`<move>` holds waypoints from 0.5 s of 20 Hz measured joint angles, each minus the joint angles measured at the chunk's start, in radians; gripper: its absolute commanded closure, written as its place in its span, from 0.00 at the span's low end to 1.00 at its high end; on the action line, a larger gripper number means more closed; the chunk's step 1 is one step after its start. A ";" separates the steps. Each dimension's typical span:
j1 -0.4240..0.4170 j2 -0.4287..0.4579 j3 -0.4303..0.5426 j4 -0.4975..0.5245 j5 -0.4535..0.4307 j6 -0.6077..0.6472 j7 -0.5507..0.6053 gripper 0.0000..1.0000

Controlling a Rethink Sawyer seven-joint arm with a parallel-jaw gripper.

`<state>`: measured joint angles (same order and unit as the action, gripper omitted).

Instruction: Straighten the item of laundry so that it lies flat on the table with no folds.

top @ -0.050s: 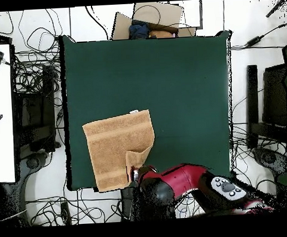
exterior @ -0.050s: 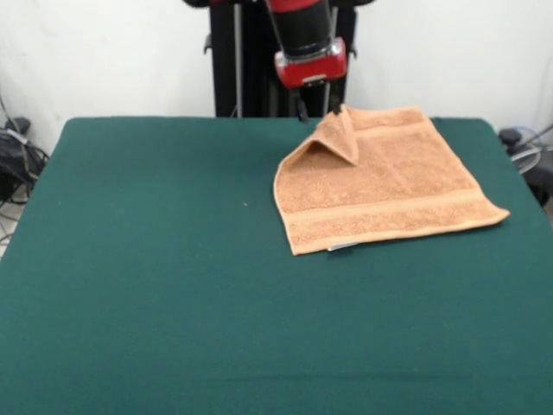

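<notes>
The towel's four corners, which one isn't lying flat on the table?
The corner right under the hand: on the hand towel it is folded over onto the cloth, making a raised triangular flap. The other three corners lie flat on the green table.

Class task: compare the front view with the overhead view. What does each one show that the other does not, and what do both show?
Front view only: the folded corner rising off the cloth.

Overhead view only: a cardboard box past the table's far edge.

Both: the towel with one corner folded over, the gripper at that corner, the green table.
</notes>
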<state>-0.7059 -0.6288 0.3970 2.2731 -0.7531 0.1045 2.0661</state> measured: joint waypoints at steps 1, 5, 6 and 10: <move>-0.006 -0.035 0.024 0.016 0.036 0.030 0.000 0.00; -0.050 -0.208 0.152 0.074 0.248 0.195 0.000 0.00; -0.057 -0.255 0.182 0.079 0.304 0.246 0.000 0.00; -0.041 -0.321 0.214 0.071 0.369 0.310 0.000 0.00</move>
<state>-0.7467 -0.9502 0.6107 2.3442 -0.3843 0.4144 2.0661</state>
